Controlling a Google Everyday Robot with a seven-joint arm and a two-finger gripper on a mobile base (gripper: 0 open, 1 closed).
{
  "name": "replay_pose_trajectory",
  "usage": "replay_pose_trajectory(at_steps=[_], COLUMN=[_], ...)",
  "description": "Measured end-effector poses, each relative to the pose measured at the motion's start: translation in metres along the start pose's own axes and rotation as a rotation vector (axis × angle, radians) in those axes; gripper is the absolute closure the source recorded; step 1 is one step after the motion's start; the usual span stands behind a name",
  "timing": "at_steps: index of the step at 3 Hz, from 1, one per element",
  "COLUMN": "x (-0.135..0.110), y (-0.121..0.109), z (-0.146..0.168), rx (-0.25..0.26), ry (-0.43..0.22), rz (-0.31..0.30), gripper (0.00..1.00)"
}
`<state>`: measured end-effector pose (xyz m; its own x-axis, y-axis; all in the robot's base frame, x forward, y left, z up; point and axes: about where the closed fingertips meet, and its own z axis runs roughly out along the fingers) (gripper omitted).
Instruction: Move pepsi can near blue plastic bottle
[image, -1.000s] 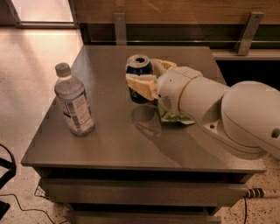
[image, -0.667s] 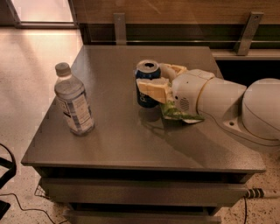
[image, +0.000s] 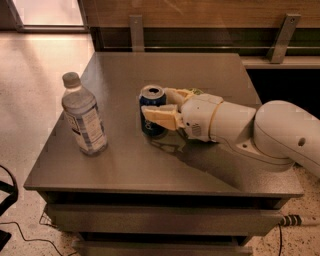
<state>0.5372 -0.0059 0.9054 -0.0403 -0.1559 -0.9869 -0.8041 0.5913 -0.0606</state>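
Observation:
The pepsi can (image: 151, 100), dark blue with a silver top, stands upright near the middle of the grey table (image: 200, 67). My gripper (image: 163, 106) reaches in from the right and is shut on the can, with one cream finger (image: 159, 115) across its front and the other behind it. The blue plastic bottle (image: 84, 117), clear with a grey-white cap and a blue-and-white label, stands upright near the table's left edge, about a can's width and a half left of the can.
A bit of a green chip bag (image: 196, 91) shows behind my wrist. My white arm (image: 280, 132) lies across the right side of the table. A wooden wall with metal brackets (image: 136, 31) is behind the table. The floor drops off to the left and in front.
The can, held in my gripper, has moved down toward the table top and slightly left, closer to the bottle. The bottle has not moved.

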Motion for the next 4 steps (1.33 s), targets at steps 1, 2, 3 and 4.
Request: replay_pose_trajectory(at_steps=[1, 2, 3, 4], x=[0.0047, 0.0036, 0.0026, 0.0016], y=[0.0171, 0.0178, 0.0197, 0.0214], z=[0.0227, 0.0226, 0.0239, 0.025], rx=[-0.045, -0.046, -0.049, -0.052], ry=[-0.007, -0.006, -0.006, -0.007], rz=[-0.002, -0.004, -0.006, -0.008], gripper=[0.97, 0.75, 0.5, 0.28])
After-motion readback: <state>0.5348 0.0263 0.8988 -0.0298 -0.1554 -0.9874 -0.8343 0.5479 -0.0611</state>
